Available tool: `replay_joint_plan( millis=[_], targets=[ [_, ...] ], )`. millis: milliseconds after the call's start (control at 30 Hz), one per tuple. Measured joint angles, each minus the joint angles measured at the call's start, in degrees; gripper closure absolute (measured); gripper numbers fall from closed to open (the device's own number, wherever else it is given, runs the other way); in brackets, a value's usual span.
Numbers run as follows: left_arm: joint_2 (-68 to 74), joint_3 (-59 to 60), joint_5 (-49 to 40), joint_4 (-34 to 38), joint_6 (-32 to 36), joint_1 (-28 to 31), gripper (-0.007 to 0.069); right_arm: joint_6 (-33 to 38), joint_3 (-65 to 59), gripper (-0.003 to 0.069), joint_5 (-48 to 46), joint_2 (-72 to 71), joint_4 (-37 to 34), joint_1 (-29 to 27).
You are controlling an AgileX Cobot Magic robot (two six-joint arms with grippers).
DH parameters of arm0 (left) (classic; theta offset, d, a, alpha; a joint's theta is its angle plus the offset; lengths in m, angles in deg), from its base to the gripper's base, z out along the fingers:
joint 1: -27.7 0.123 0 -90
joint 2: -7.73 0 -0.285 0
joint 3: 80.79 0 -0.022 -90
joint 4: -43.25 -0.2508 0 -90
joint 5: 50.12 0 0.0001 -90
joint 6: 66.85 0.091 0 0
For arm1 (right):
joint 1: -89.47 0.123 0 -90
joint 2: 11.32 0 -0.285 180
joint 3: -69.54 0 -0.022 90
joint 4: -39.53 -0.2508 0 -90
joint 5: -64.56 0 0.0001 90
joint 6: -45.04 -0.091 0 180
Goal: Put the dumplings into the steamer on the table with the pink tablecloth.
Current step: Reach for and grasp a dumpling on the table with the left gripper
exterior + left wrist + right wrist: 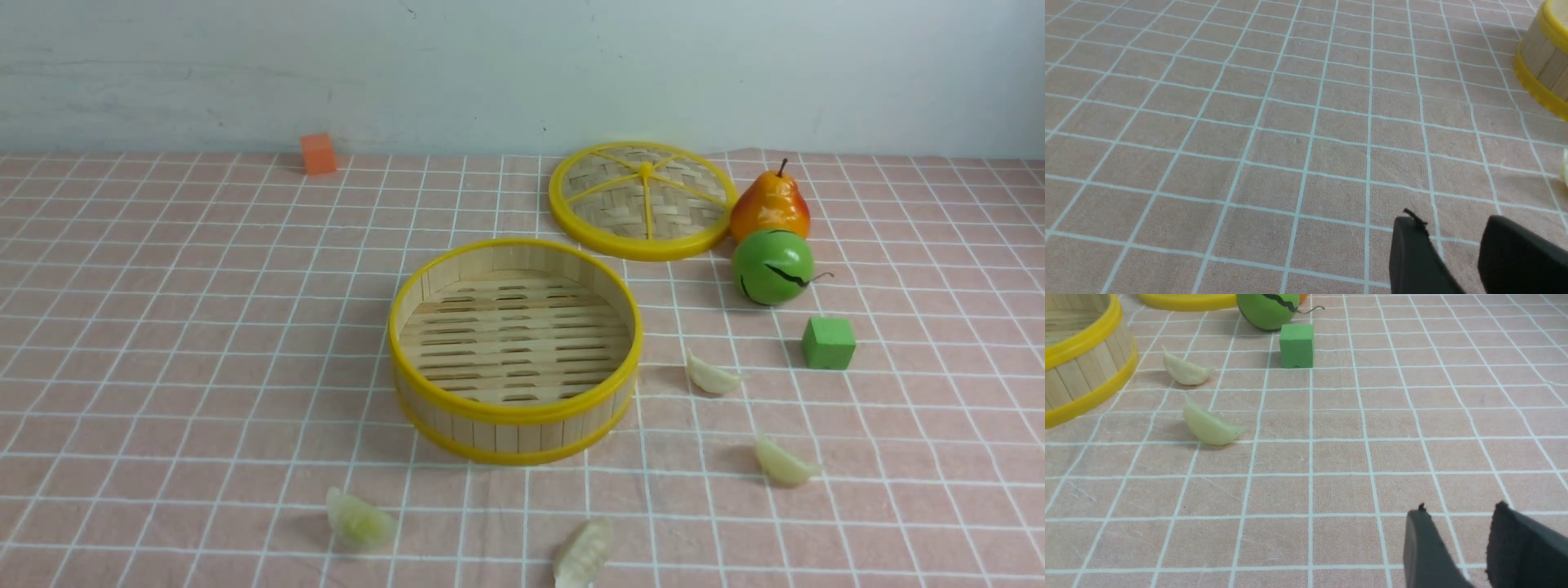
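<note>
1. Dumplings (712,375) (785,462) (357,519) (583,553), four pale pleated crescents, all lie on the pink tablecloth (163,327) outside the steamer (506,433).
2. Two lie off the steamer's right side, apart from each other. The other two lie by the table's (939,523) near edge, one towards the left and one cut off by the front view's border.
3. Upright about mid-table, the steamer shows its slatted floor.
4. Behind it, towards the far edge and to the right, the woven lid (642,200) lies flat. A pear (770,204) sits just beside the lid's right rim.
5. A green round fruit (772,266) with a dark jagged line sits just in front of the pear. A green cube (828,342) sits nearer, towards the right edge.
6. An orange cube (317,153) stands at the far edge, left of centre, against the wall (522,65).
7. The left gripper (1449,222) is over bare cloth, its fingers moderately parted and holding nothing.
8. The right gripper (1461,510) is likewise parted and holding nothing, well apart from the two right-hand dumplings.
</note>
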Motion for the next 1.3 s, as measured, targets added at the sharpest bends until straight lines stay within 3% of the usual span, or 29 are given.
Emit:
replay_joint_plan(
  millis=[533,633,733,833,900,933,967,1067,1167,1300],
  targets=[
    [0.0,0.0,0.39,0.1,-0.36,0.0,0.0386,-0.06,0.0,0.042,0.0,0.0,-2.7,0.0],
    [0.0,0.0,1.49,3.89,-3.18,0.0,0.0386,-0.06,0.0,0.042,0.0,0.0,-2.83,0.0],
    [0.0,0.0,4.29,20.16,-14.97,0.0,0.0386,-0.17,0.0,0.042,0.0,0.0,-3.66,0.0],
    [0.0,0.0,5.57,36.76,-26.98,0.0,0.0386,-3.34,0.0,0.042,-0.17,0.0,-9.31,0.0],
    [0.0,0.0,5.84,44.78,-32.0,0.0,0.0386,-9.16,-0.05,0.042,-0.73,0.0,-20.43,0.0],
    [0.0,0.0,5.86,45.22,-32.22,0.0,0.0386,-9.8,-0.06,0.042,-0.74,0.0,-21.54,0.0],
    [0.0,0.0,6.09,47.57,-33.43,0.0,0.0386,-15.23,-0.29,0.042,-1.12,0.0,-31.31,0.0],
    [0.0,0.0,6.28,48.75,-34.02,0.0,0.0386,-20.62,-0.52,0.042,-1.33,0.0,-43.06,0.0],
    [0.0,0.0,5.23,48.96,-32.97,0.0,0.0386,-22.05,-0.52,0.042,-1.11,0.0,-48.04,0.0],
    [0.0,-1.5,1.12,48.96,-22.47,0.0,0.0386,-19.31,-0.52,0.042,-0.75,0.0,-48.6,0.0]
  ],
)
